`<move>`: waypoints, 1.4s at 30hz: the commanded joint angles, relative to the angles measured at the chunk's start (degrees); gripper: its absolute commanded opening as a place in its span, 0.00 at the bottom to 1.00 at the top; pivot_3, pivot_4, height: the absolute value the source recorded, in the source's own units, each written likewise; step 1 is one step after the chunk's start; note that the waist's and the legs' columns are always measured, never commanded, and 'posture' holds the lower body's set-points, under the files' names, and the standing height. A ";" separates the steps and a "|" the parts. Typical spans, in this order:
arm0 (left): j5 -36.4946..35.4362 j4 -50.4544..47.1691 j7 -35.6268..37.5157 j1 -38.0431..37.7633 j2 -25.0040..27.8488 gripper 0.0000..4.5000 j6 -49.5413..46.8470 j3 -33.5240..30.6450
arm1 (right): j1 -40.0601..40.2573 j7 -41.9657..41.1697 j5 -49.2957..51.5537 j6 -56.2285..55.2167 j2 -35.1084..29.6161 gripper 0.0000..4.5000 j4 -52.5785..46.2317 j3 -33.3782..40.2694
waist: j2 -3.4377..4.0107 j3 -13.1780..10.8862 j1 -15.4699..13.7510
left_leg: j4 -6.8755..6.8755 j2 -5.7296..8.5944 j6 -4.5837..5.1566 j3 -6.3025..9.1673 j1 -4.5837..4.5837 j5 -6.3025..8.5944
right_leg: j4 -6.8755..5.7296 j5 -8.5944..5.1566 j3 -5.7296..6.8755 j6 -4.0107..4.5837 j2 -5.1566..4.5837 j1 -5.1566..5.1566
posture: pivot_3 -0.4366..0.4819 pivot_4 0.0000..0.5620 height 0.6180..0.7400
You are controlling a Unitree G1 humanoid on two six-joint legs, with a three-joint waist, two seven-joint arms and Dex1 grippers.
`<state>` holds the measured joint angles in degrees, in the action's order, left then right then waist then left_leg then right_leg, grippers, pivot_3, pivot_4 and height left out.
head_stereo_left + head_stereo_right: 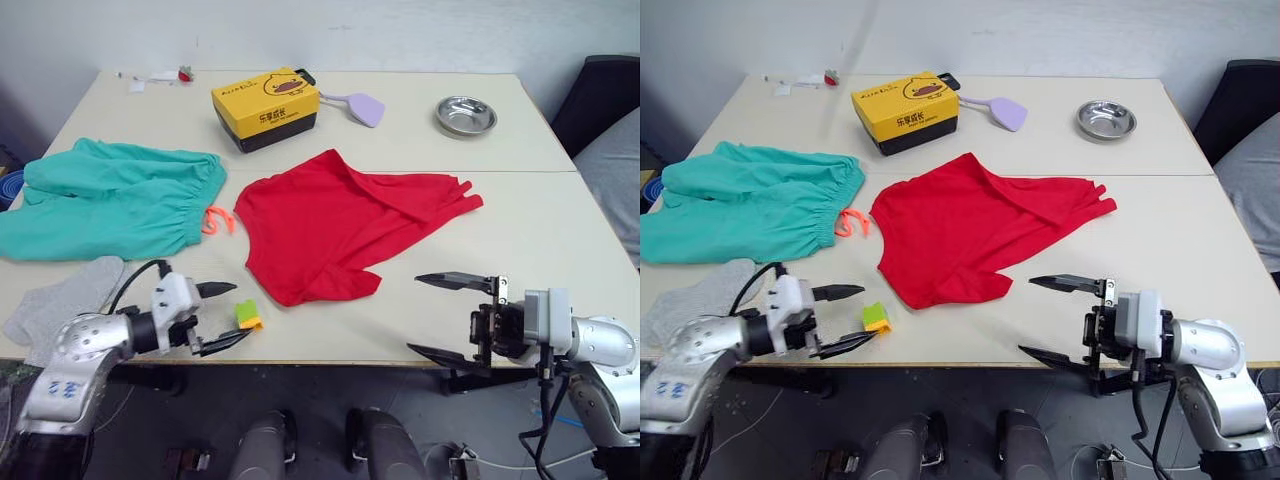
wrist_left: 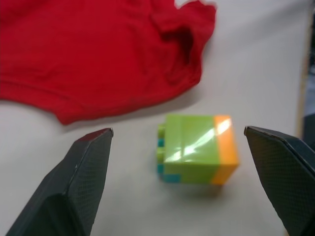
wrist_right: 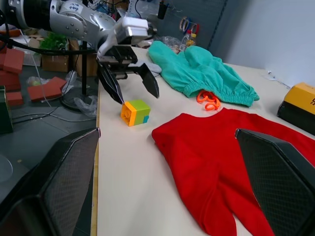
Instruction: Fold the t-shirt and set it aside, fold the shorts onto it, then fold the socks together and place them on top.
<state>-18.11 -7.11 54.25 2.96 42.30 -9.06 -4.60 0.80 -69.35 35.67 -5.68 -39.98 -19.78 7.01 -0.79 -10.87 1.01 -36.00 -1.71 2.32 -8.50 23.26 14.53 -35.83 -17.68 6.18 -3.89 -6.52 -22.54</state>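
The red t-shirt (image 1: 340, 220) lies crumpled and partly folded over itself at the middle of the table. At the left lie the teal shorts (image 1: 110, 205), flat, with the orange drawstring (image 1: 218, 222) toward the shirt. The grey socks (image 1: 60, 300) rest at the front left edge, beside my left arm. My left gripper (image 1: 232, 312) is open at the front edge, its fingertips on either side of a small green and orange toy block (image 2: 197, 150) without touching it. My right gripper (image 1: 415, 313) is open and empty at the front right, short of the shirt's hem.
A yellow box (image 1: 265, 108), a lilac spatula (image 1: 362, 106) and a metal bowl (image 1: 465, 115) stand along the back of the table. Small bits (image 1: 160, 77) lie at the far left corner. A dark chair (image 1: 600, 100) stands off the right side.
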 commanded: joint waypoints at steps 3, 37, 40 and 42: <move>1.22 1.66 3.46 1.03 0.41 1.00 2.10 2.57 | -1.17 0.86 -0.63 0.11 0.65 1.00 -0.87 -0.03 | 0.00 0.00 0.12 | 0.00 0.00 0.00 -0.01 0.00 0.01 | -0.01 0.00 -0.01 0.00 0.00 0.00 | 0.48 0.27 1.00; -10.30 -4.16 -1.63 -11.90 -3.78 0.40 2.19 -20.55 | -6.38 -2.52 -0.46 -1.50 4.71 1.00 4.76 -1.77 | -0.01 0.00 0.73 | 0.00 -0.06 0.01 0.03 0.00 0.02 | -0.02 0.00 0.00 0.00 -0.02 -0.03 | 0.48 0.27 1.00; -8.74 -1.42 -9.49 -17.04 -2.29 0.40 -2.72 -31.72 | -8.24 -0.96 1.68 0.92 6.93 1.00 2.53 -3.07 | 0.00 -0.01 0.79 | -0.01 -0.06 0.01 0.03 -0.01 0.02 | -0.04 0.00 -0.02 0.00 -0.02 -0.02 | 0.48 0.27 1.00; -11.25 0.83 -13.10 -17.77 -2.18 0.40 -5.71 -38.70 | -9.53 0.44 2.97 2.70 8.55 1.00 1.48 -3.79 | -0.01 -0.02 0.67 | 0.00 -0.06 0.01 0.04 -0.01 0.02 | -0.03 -0.01 -0.01 0.01 -0.02 -0.03 | 0.48 0.27 1.00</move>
<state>-27.13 -6.91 44.36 -14.70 39.13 -13.03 -37.05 -7.87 -70.16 36.30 -4.05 -32.36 -15.52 3.70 -0.81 -10.89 1.67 -36.00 -1.77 2.33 -8.44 23.24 14.56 -35.87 -17.69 6.18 -3.88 -6.54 -22.57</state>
